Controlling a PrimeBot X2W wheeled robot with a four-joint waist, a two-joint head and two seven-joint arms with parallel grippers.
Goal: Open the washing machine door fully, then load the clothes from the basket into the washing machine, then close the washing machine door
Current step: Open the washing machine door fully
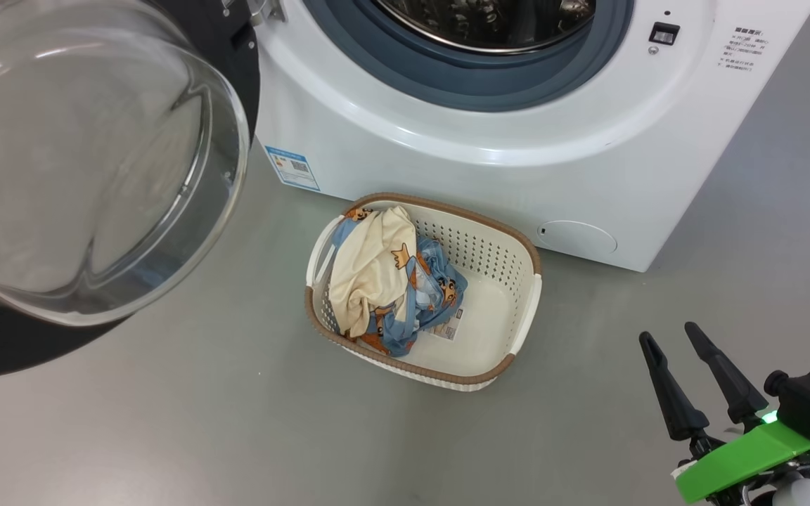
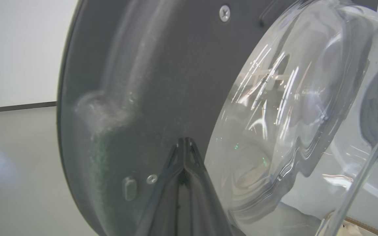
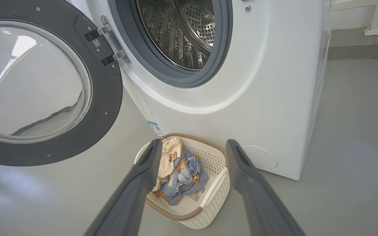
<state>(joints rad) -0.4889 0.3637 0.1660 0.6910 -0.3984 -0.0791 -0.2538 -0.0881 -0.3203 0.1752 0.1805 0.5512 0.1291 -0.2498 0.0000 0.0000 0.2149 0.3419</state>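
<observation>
The washing machine (image 1: 489, 154) stands open, its steel drum (image 3: 182, 32) in sight. Its door (image 1: 88, 154) is swung out to the left, the clear glass bowl facing me. The basket (image 1: 461, 209) sits on the floor before the machine, with the clothes (image 1: 384, 281) heaped in its left half, cream-yellow over light blue. My right gripper (image 1: 669, 332) hovers open at the lower right, apart from the basket. In the right wrist view the right gripper (image 3: 194, 144) frames the basket (image 3: 215, 193) and clothes (image 3: 179, 170). My left gripper (image 2: 184, 142) is shut, tips close to the door's dark inner face (image 2: 143, 82); contact is unclear.
The machine's front carries a blue label sticker (image 1: 292, 167) and a round flap (image 1: 577, 237) low down. Grey floor (image 1: 236, 422) surrounds the basket. The open door takes up the space on the left. A white fixture (image 3: 372, 19) stands by the far wall.
</observation>
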